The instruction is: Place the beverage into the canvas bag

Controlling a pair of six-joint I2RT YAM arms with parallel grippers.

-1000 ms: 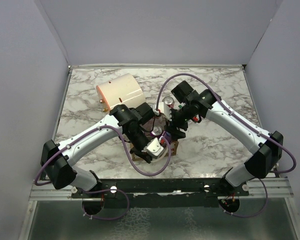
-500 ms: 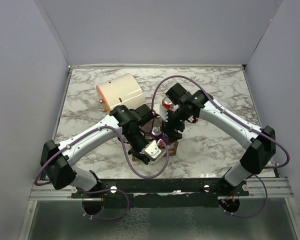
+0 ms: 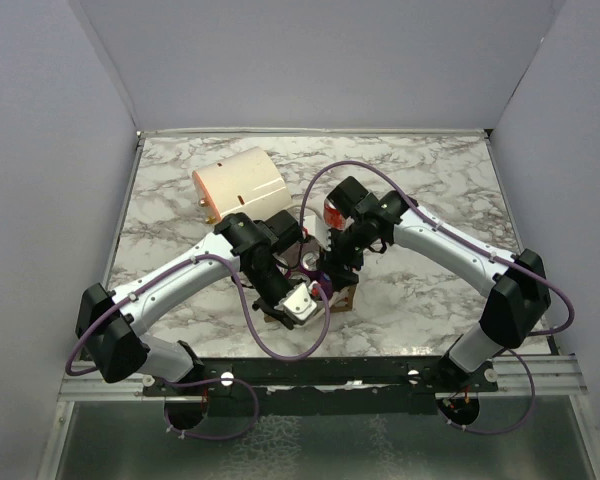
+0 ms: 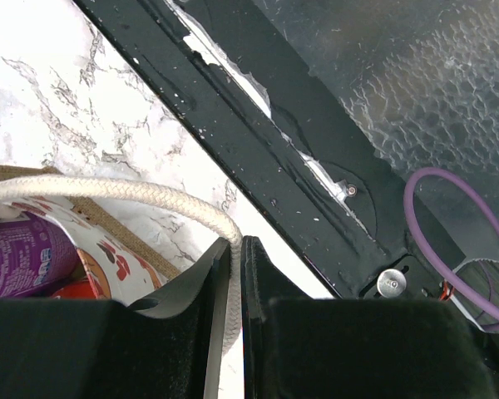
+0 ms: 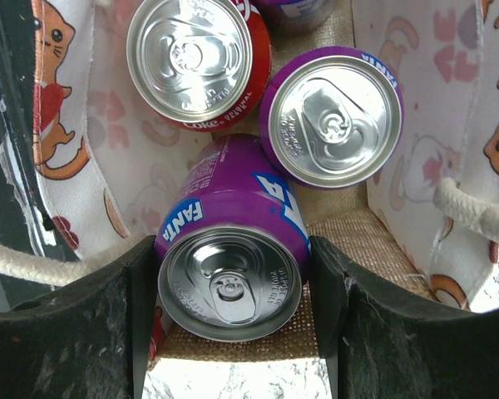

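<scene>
Purple Fanta soda can is inside the white cat-print canvas bag, clamped by the right gripper, beside a red cola can and a second purple can. The left gripper pinches the bag's white rope handle.

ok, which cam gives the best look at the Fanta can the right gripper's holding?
Right wrist: the Fanta can sits centred between the right gripper's fingers, lid and label clear, in the canvas bag. Top external hides it under the right arm. Left wrist shows only a purple can side; which can is unclear.
</scene>
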